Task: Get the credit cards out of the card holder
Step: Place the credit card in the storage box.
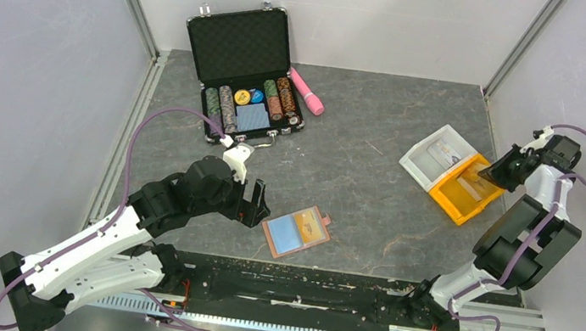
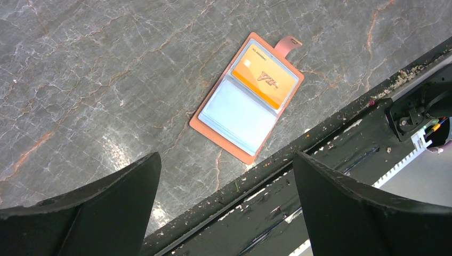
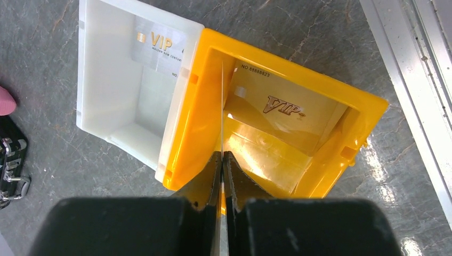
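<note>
Presently, the small brown leather-like folding card holder (image 1: 296,232) lies opened flat on the grey marbled table (image 1: 372,185), near the front edge. Its light blue pockets face up and its closing tab is at the far right corner. An orange-yellow plastic card (image 2: 265,81) sits in the pocket on the tab side; the other pocket shows only pale blue. The left claw (image 1: 255,203) hangs just beside the holder's left edge, clear of it, jaws spread wide and holding nothing. The left wrist view looks past both fingers (image 2: 106,213) toward the holder.

The right claw (image 3: 222,154) is at the far right of the table, above a yellow plastic bin (image 3: 197,133) that stands touching a white plastic bin (image 3: 106,80). Its jaws are pressed together on a thin pale card (image 3: 221,106), seen edge-on, which stands over the yellow bin. A gold card marked VIP (image 3: 277,112) leans inside the yellow bin; a silver card marked VIP (image 3: 160,45) lies in the white bin. An open black poker chip case (image 1: 241,47) stands at the back of the table, well apart from both claws.
</note>
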Controlling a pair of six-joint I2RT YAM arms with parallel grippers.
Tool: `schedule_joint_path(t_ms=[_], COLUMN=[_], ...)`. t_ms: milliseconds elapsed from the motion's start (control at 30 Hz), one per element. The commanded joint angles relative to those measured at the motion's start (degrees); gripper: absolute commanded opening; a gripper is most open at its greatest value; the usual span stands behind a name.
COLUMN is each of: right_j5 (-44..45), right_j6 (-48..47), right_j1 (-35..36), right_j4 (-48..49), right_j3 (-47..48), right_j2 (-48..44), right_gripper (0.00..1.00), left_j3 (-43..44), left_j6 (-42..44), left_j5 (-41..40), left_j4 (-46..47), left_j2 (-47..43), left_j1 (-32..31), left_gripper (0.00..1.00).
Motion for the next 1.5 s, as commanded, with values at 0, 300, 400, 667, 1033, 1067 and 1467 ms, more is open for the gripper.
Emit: schedule_joint_path(t_ms=[0, 300, 400, 667, 1033, 1067, 1467], right_j5=[0.5, 4.2, 5.4, 8.1, 11.4, 11.8, 14.0], right_j6=[-0.7, -0.7, -0.5, 0.0, 1.3, 1.4, 1.3], right_j1=[-0.5, -0.6, -0.6, -0.6, -0.1, -0.1, 0.8], right_j4=[-0.3, -1.2, -1.4, -1.5, -3.0, -3.1, -4.0], right_j3=[3.5, 5.4, 5.4, 5.7, 7.7, 7.8, 8.4], right_j2=[1.5, 3.2, 3.5, 4.0, 2.6, 2.4, 2.4], right_gripper=[0.04, 0.07, 0.12, 0.13, 0.14, 0.14, 0.13], left_j3=[0.6, 0.6, 0.7, 0.7, 0.7, 0.6, 0.6], left_j6=[2.4, 2.3, 2.4, 2.4, 2.3, 2.2, 2.2], left_j5=[-0.3, -0.1, 0.0, 0.1, 0.5, 0.5, 0.7], left_j4=[0.8, 0.8, 0.8, 0.8, 0.9, 0.8, 0.9], left_j2=[0.0, 0.0, -0.2, -0.3, -0.5, -0.4, -0.7], left_j1=[0.0, 0.0, 0.0, 0.0, 0.0, 0.0, 0.0], left_gripper=[1.00, 1.00, 1.00, 1.00, 1.00, 1.00, 1.00])
